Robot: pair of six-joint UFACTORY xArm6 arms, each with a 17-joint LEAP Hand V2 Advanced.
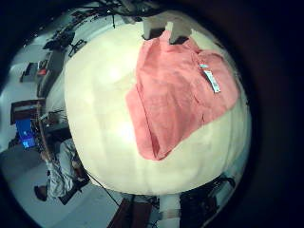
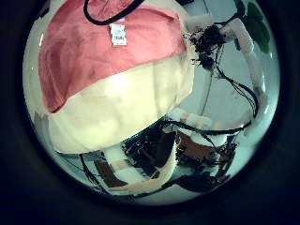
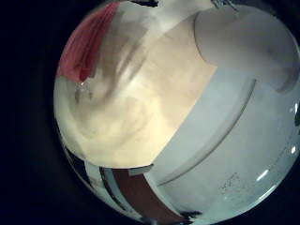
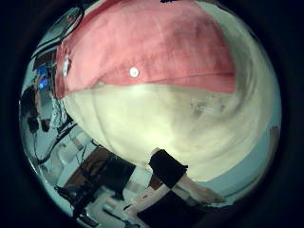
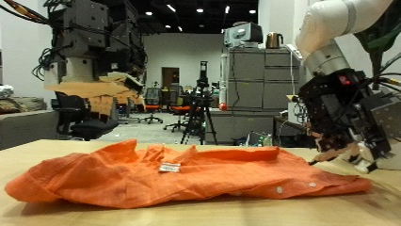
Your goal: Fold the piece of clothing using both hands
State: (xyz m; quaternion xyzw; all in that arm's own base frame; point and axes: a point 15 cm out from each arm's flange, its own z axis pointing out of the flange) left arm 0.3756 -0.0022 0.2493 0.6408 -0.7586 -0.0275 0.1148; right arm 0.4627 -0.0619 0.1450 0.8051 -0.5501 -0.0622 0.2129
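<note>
Across the pale wooden worktop (image 5: pixel 50 151) lies the crumpled orange woven shirt (image 5: pixel 163 174), spread mostly flat with its long axis running along the worktop's near edge, collar end toward the left hand (image 5: pixel 103 47) and buttoned hem toward the right hand (image 5: pixel 344 118). That layout suits a fold from both ends. Above one end hangs the left hand, its fingers apart and empty. Just beside the hem, the right hand's fingers (image 5: pixel 341 151) hang loosely apart, holding nothing. A small white tag (image 5: pixel 168 168) sits on top of the cloth.
</note>
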